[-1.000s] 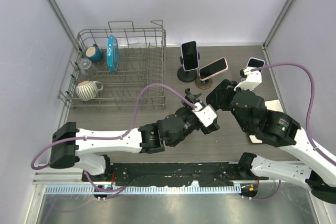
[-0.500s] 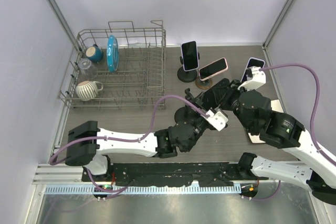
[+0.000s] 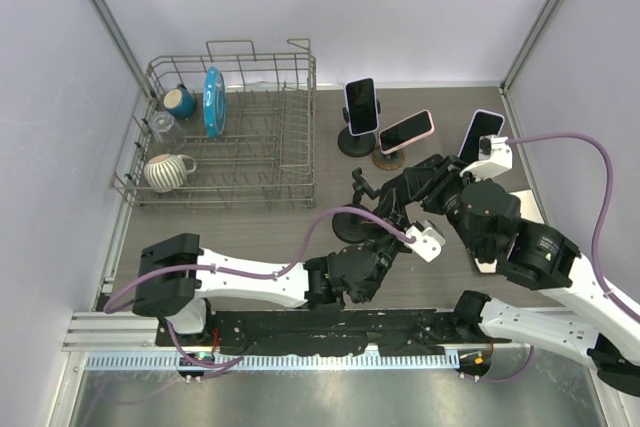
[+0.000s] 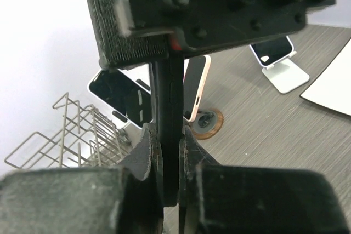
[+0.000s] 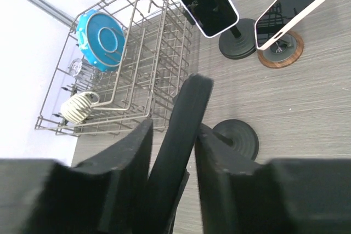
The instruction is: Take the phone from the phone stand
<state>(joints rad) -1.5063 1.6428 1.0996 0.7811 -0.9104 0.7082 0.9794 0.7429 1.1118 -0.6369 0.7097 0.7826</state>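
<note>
Grey wooden table (image 3: 250, 222) is seen below. The round black phone stand (image 3: 350, 227) has been left bare: the thin black phone (image 4: 169, 97) has been carried off rightwards. It is pinched tight by the left gripper (image 4: 169, 149). The job seems nearly done.

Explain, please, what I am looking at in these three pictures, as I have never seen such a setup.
These are two robot arms bolted to a table, each ending in a two-finger gripper. The wide picture comes from a fixed camera above and behind them. The other two come from a camera on each wrist. At the back stand a wire dish rack with a blue plate and three more phones on stands. The left gripper appears to pinch one dark phone. Below it sits a black round stand, which looks empty.
</note>
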